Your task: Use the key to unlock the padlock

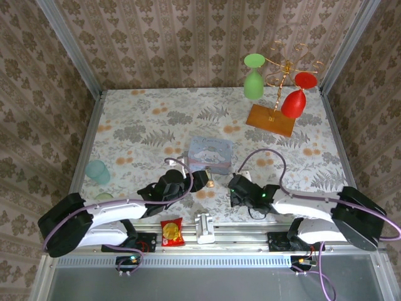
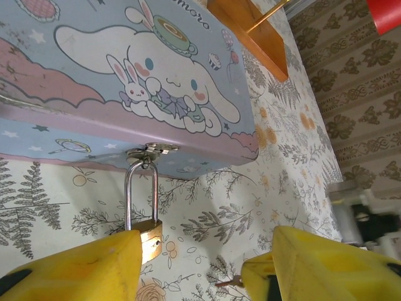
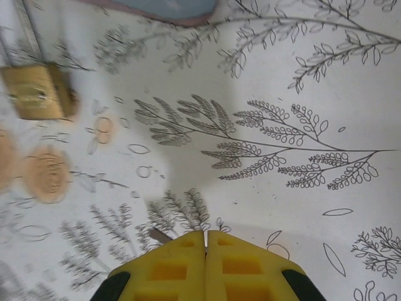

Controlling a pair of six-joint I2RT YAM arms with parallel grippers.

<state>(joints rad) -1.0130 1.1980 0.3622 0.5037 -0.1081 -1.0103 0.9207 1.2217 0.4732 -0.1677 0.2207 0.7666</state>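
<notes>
L pincer (image 2: 200, 257) apart, padlock (image 2: 151, 235) just beside one finger (image 2: 81, 269); my R pincer (image 3: 205, 237) pressed together over tablecloth (image 3: 282, 94).

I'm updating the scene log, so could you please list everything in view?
tin: one, pale blue, centre
padlock: one, brass, shackled through the tin's hasp
cup: one, pale teal, left side
green glass: one, hung on rack
red glass: one, hung on rack
rack: one, gold wire, orange base, far right
snack packet: one, red-yellow, near edge
white block: one, near edge
left gripper: one, yellow fingers, open beside padlock
right gripper: one, yellow fingers, shut, right of padlock
</notes>
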